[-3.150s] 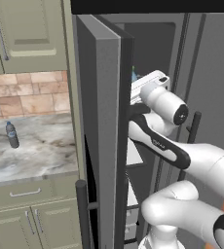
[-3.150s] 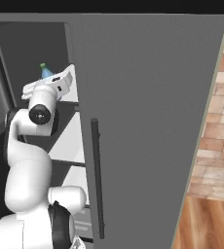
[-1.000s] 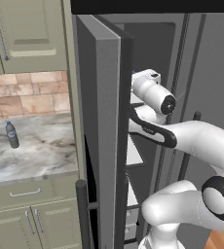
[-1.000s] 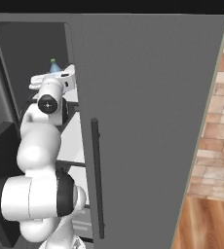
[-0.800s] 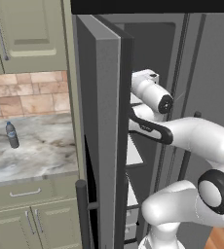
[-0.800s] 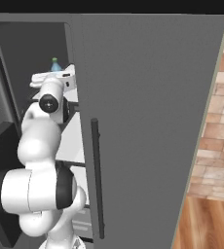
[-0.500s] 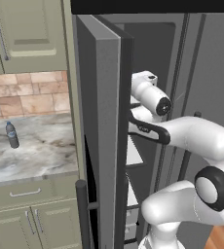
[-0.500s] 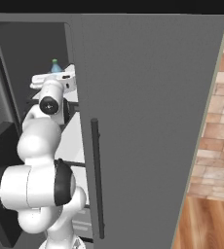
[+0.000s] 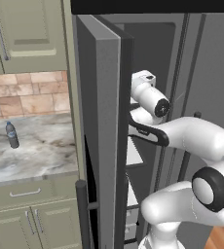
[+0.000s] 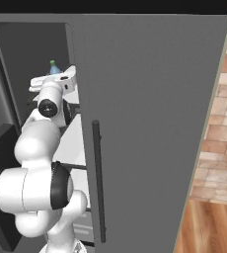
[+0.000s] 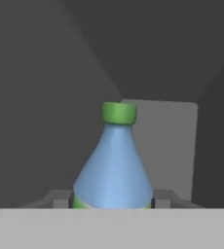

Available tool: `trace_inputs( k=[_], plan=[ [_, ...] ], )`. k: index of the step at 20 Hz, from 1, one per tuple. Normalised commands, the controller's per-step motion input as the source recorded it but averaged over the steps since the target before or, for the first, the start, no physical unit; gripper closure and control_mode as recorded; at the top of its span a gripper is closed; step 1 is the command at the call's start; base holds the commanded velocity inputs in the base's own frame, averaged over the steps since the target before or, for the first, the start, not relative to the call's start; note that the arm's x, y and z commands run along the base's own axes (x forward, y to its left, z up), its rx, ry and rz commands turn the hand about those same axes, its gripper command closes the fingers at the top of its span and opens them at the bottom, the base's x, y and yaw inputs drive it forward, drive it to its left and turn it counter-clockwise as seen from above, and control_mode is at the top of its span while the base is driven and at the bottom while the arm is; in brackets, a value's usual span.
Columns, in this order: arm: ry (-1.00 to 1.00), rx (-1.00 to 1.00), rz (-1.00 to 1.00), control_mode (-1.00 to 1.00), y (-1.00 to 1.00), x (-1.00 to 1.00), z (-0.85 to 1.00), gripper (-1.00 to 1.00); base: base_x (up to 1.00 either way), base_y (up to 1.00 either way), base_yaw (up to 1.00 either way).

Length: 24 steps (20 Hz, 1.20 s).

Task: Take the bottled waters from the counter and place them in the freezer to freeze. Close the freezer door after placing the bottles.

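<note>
Here's the blue bottle [image 11: 113, 165], clear plastic with a rounded, cone-like shoulder narrowing to a ribbed green cap, standing upright between the two small finger tips of the end effector [image 11: 113, 199]. The tips sit tight against its lower sides, one on each flank: the end effector is clamped on the blue bottle. Behind it, the smooth dark grey inner walls of the freezer [image 10: 31, 54] meet in a corner, with a paler flat panel just back of the cap. From the right base camera, the green cap and a sliver of blue [image 10: 53, 67] poke up just above the white hand, high inside the compartment. The freezer door [image 9: 100, 146], a flat matte grey slab, stands swung open beside the arm. Over on the left, the grey bottle [image 9: 11, 134] with its dark cap stands upright on the marbled stone countertop [image 9: 41, 155], well apart from the arm, under the tan tiled wall [image 9: 31, 95].
</note>
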Motion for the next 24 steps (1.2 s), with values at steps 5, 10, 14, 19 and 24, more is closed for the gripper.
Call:
trace_inputs(
  k=[5,10,14,19,24],
  plan=[
    [0.01,0.00,0.00,-1.00,0.01,0.16,-0.07,-1.00,0.00,0.00,0.00],
    [0.00,0.00,0.00,-1.00,0.00,0.00,0.00,-1.00,0.00,0.00,0.00],
    [0.00,0.00,0.00,-1.00,0.00,0.00,0.00,-1.00,0.00,0.00,0.00],
    [0.00,0.00,0.00,-1.00,0.00,0.00,0.00,-1.00,0.00,0.00,0.00],
    [0.00,0.00,0.00,-1.00,0.00,-0.17,0.05,-1.00,0.00,0.00,0.00]
  ],
)
